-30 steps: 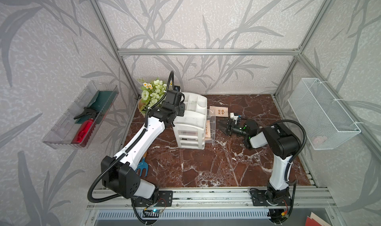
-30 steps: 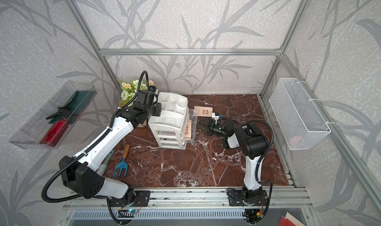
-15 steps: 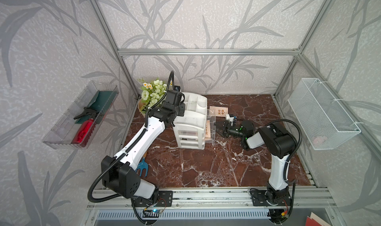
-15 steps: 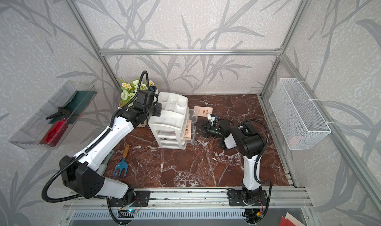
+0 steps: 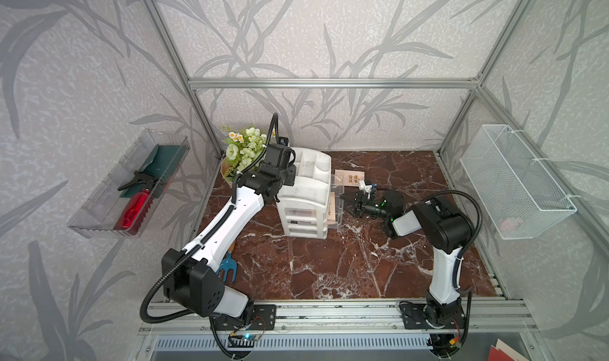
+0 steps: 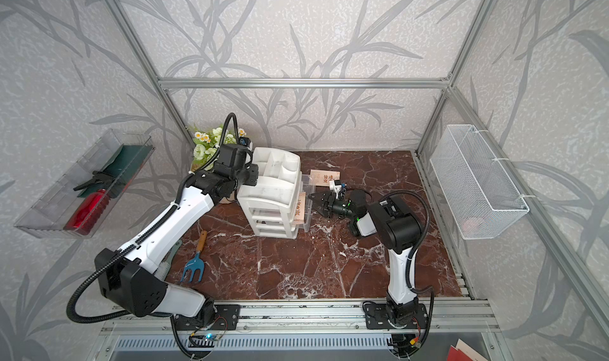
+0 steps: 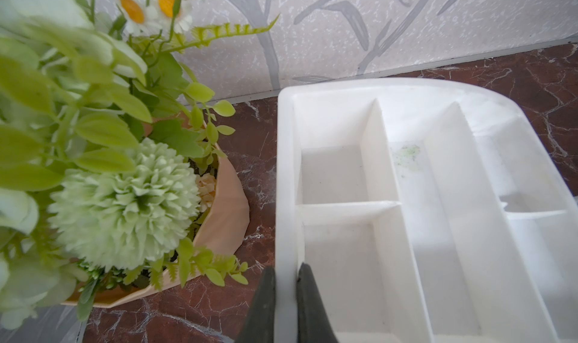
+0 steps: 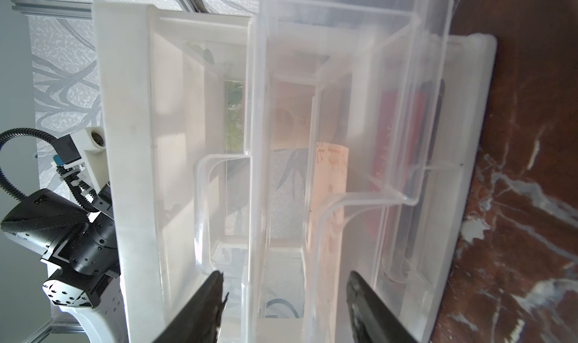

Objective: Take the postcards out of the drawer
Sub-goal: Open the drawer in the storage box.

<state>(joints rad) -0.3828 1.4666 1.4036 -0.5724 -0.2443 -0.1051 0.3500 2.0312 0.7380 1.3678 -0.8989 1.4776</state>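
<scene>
The right tool [image 5: 349,200] lies low over the counter [image 5: 329,264], turned on its side, and it points at the front of the drawer [image 5: 338,211]. Its jaws stand wide apart and hold nothing. In the right wrist view its two dark fingers [image 8: 200,307] frame the clear front of the drawer, but I cannot tell if they touch it.

The drawer is see-through and stands pulled out of the white organiser [image 5: 304,194], toward the right arm. The postcard in the drawer [image 5: 332,208] is beige with dark red-brown characters, and it seems to stand on its edge close to the organiser. Something flat and red [image 8: 397,131] also shows through the clear walls in the right wrist view; I cannot tell in which drawer it lies. The postcard on the counter [image 5: 352,178] is beige too. It lies flat just behind the drawer, near the right tool.

The left tool [image 7: 286,272] is closed narrowly on the side wall of the organiser, with one finger outside the rim and one inside. A pot of green and white flowers [image 7: 125,207] stands just beside the organiser on that side. A blue garden fork [image 6: 194,267] lies on the counter near the left arm.
</scene>
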